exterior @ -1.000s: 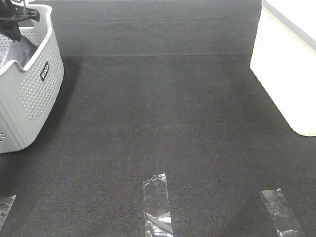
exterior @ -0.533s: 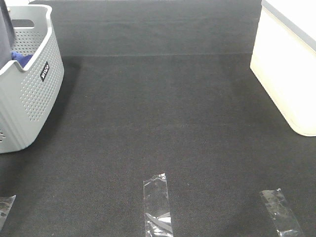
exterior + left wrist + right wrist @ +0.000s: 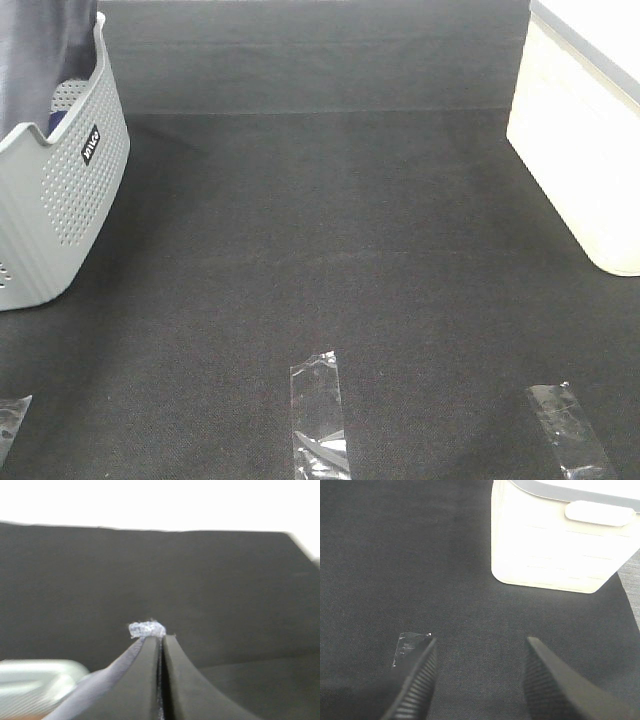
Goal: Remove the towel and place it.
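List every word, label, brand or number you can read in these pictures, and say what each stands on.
Black label with white letters, on the side of the laundry basket: one short word, too small and tilted to read.
White container: no text visible.
Clear tape strips on the table: no text.

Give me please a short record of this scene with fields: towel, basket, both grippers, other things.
towel: grey-lavender, reaching up out of the basket
basket: grey, perforated, far left on the mat
left gripper: fingers shut on a tuft of the towel
right gripper: fingers open, empty, over the mat
white bin: right edge
tape strips: on the near mat
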You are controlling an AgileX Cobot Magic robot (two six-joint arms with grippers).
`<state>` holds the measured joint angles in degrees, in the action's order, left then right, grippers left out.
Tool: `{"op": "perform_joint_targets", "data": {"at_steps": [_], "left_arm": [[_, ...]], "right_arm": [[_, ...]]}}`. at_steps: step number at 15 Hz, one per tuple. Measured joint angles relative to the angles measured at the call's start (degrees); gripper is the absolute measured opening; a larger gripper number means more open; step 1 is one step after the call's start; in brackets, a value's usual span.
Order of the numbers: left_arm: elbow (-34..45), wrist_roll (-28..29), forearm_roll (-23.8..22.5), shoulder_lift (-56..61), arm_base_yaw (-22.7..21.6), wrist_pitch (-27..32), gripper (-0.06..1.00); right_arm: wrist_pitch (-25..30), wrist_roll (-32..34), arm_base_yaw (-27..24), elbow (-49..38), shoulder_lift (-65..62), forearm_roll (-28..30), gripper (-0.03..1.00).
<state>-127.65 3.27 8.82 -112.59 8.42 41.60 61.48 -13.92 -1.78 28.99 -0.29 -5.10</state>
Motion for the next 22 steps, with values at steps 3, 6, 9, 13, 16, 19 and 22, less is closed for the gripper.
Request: {"op": "perform_joint_targets", "data": {"at_steps": [3,6,9,13,16,19,22], "left_arm": [[0.0,-2.9,2.5,-0.1,8.8,-5.9,0.00],[0.0,-4.8,3.2,-0.1,18.2,-6.8,0.00],[0.0,-9.3,3.3,-0.1,27.0,-3.0,0.00],[0.0,-13.7,3.5,-0.1,34.1,8.2,0.00],[0.0,-17.3,4.0,0.2,36.2,14.2,0.00],[0.1,-19.6,6.5,2.5,36.2,16.0,0.00],[0.1,-20.5,7.1,5.6,36.2,16.8,0.00]], "right_arm": [[0.0,0.0,0.0,0.0,0.0,0.0,0.50],[0.0,0.0,0.0,0.0,0.0,0.0,0.50],[0.0,0.0,0.0,0.0,0.0,0.0,0.50],[0.0,0.0,0.0,0.0,0.0,0.0,0.50],[0.0,0.0,0.0,0.0,0.7,-4.3,0.50],[-0.3,-5.3,0.0,0.1,6.9,-18.8,0.50],[-3.7,-21.7,0.0,0.1,19.5,-34.5,0.51]]}}
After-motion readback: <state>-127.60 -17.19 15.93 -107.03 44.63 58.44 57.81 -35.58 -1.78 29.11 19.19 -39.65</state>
